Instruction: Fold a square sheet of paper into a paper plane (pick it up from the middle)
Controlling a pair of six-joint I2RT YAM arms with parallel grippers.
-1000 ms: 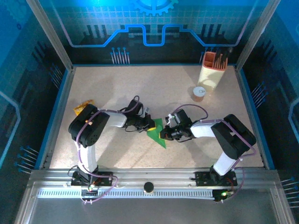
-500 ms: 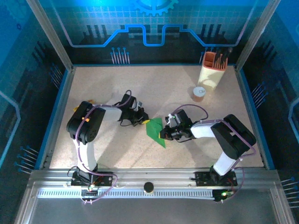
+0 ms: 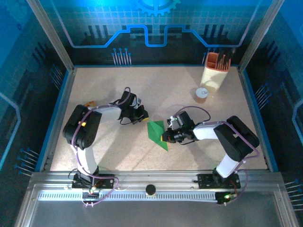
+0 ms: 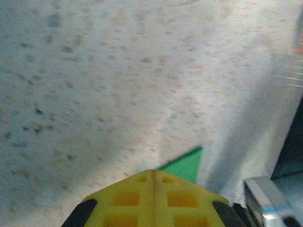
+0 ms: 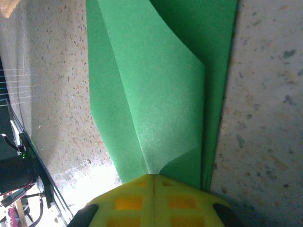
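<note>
Right hand (image 5: 154,178) is pinching a flap of the green sheet (image 5: 156,85) — flatten its crease slowly against the counter (image 3: 118,151); left hand (image 3: 141,115) is hovering clenched, empty.

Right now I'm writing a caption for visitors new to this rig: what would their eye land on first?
The bright-green folded paper in the middle of the table stands out. The right pincer is shut on a raised flap at its right edge, while the left pincer sits just off its left corner. A cream holder with orange inside stands at the far right.
</note>
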